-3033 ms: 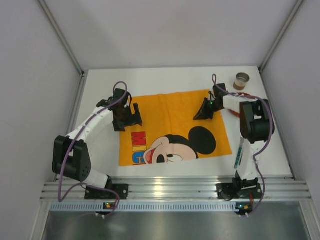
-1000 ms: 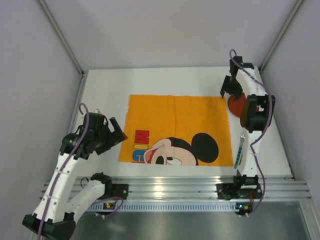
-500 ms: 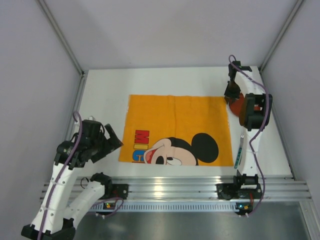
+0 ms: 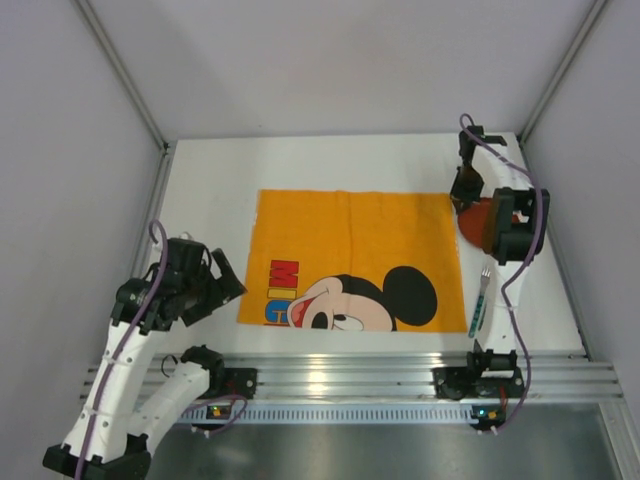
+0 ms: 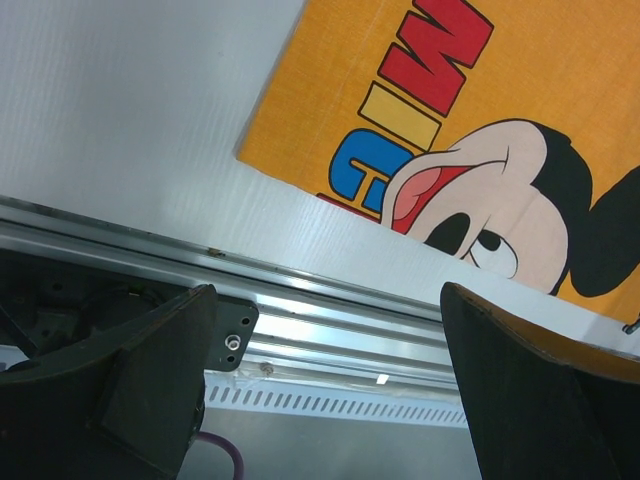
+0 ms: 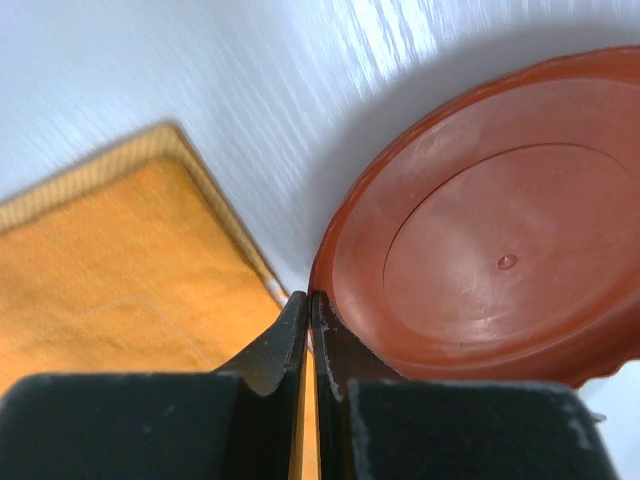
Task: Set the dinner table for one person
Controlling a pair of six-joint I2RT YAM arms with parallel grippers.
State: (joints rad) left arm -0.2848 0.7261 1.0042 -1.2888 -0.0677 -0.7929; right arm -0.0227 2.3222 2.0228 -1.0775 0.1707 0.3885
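Matte white bench, woven orange placemat at centre; at two o'clock, right pincer clamped shut against glossy round red plate rim; left pincer gaping wide.

Plain white dinner table, seen from above, with a ribbed aluminium rail along its near edge. An orange Mickey Mouse placemat lies flat at the centre. A red-brown plate sits just off the placemat's far right corner. A fork with a teal handle lies beside the placemat's near right corner, roughly parallel to its right edge.
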